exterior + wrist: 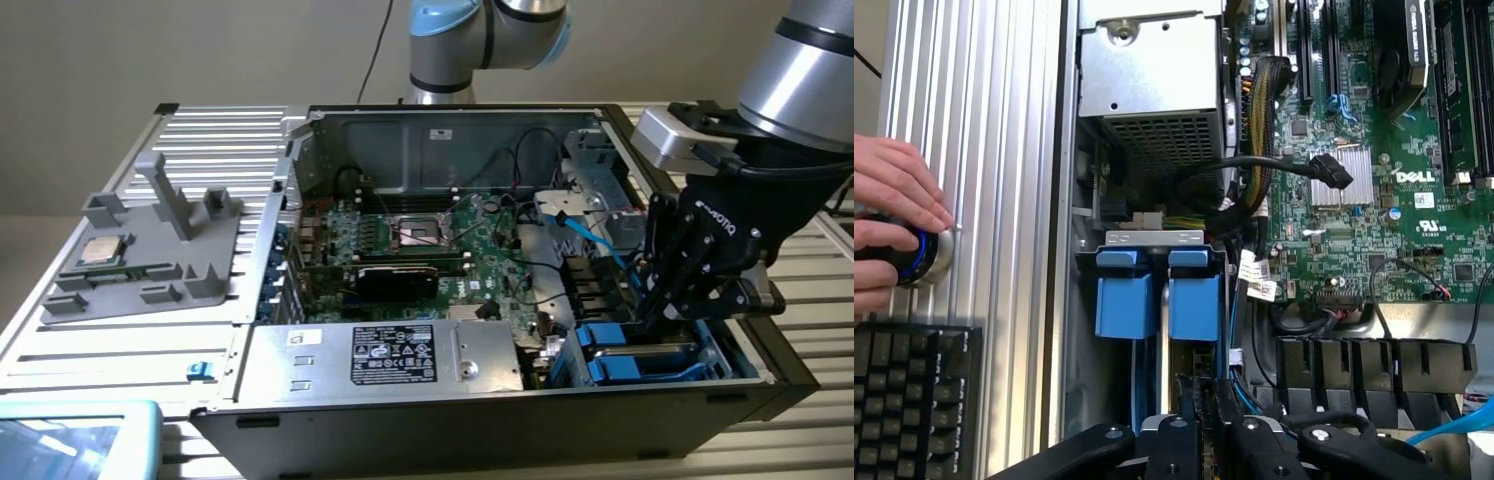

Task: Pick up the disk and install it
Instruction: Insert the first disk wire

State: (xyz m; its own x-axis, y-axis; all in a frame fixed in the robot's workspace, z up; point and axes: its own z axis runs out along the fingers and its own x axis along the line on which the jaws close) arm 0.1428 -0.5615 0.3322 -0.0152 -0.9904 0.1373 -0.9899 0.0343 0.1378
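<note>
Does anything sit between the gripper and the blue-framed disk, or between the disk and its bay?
Nothing visible does. The black gripper is down right over the blue-framed silver disk, which sits in the corner drive bay. A black looped cable passes beside the bay, not across it.

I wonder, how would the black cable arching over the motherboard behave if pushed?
The black cable curves freely, so it is probably floppy and would bend aside. Its connector end seems unplugged, so it would likely swing.
</note>
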